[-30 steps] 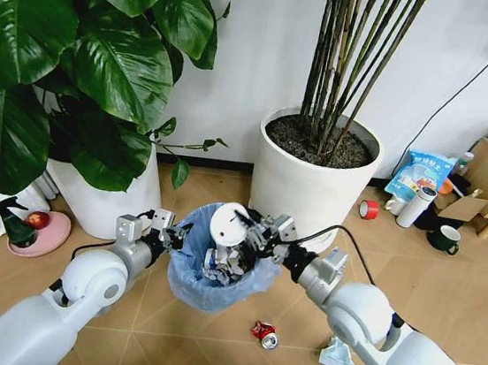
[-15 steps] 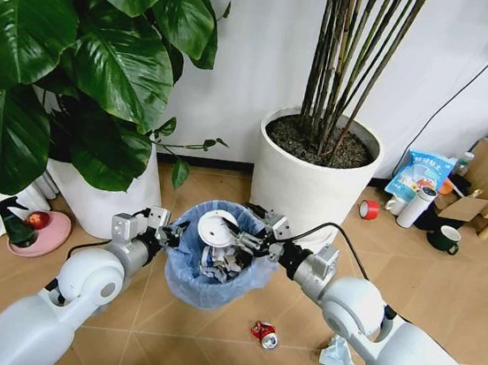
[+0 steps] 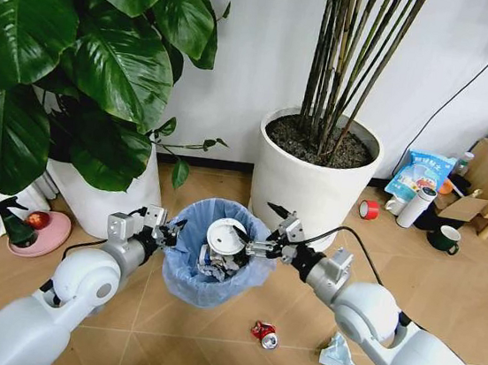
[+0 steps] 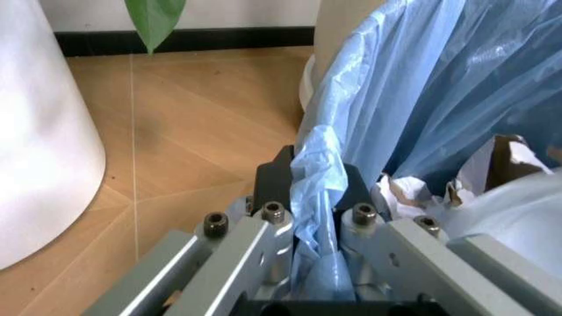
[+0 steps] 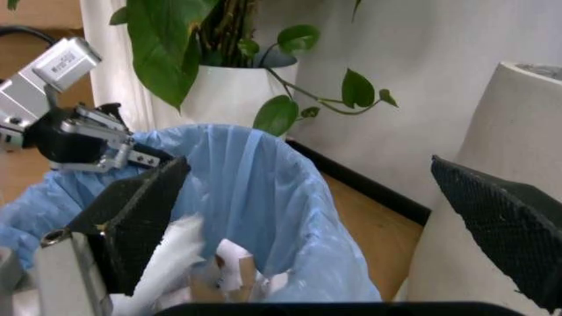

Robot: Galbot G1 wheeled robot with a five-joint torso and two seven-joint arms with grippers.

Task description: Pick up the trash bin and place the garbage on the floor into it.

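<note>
The head view looks forward and down from above both arms onto the trash bin (image 3: 217,255) and the floor (image 3: 207,338) around it. The left wrist view sits very close behind the left tool (image 4: 303,197), facing the bin's blue liner. The right wrist view looks past the right tool (image 5: 325,217) into that same bin, with the left tool beyond it.
</note>
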